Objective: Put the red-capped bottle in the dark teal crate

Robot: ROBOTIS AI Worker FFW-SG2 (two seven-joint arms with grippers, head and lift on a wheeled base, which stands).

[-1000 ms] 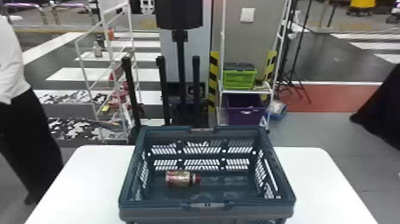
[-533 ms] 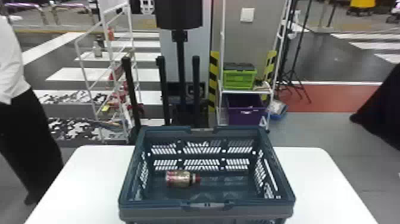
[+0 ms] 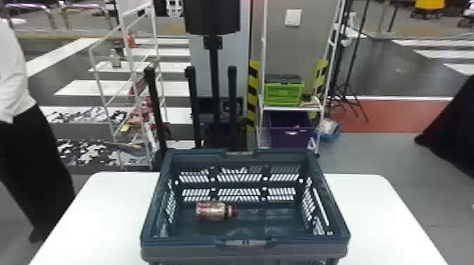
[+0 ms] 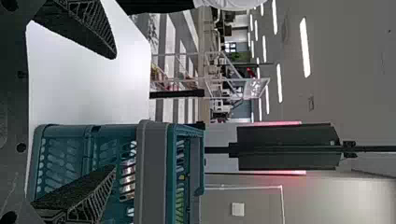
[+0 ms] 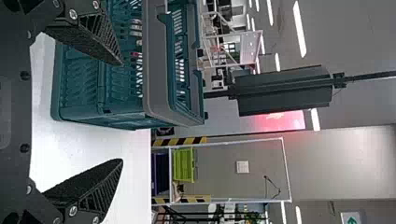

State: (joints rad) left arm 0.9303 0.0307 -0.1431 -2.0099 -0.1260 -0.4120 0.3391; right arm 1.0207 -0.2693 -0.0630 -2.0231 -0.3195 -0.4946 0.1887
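Left pincer [image 4: 115, 112], right pincer [image 5: 122, 112] wide open

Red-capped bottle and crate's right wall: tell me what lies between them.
The stretch between the red-capped bottle and the right wall of the dark teal crate is bare crate floor, as the head view shows.

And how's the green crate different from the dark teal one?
The lime green crate is bright, the dark teal crate dark. The green crate sits on a white rack, the teal crate on a white table. The green crate is farther off than the teal crate.
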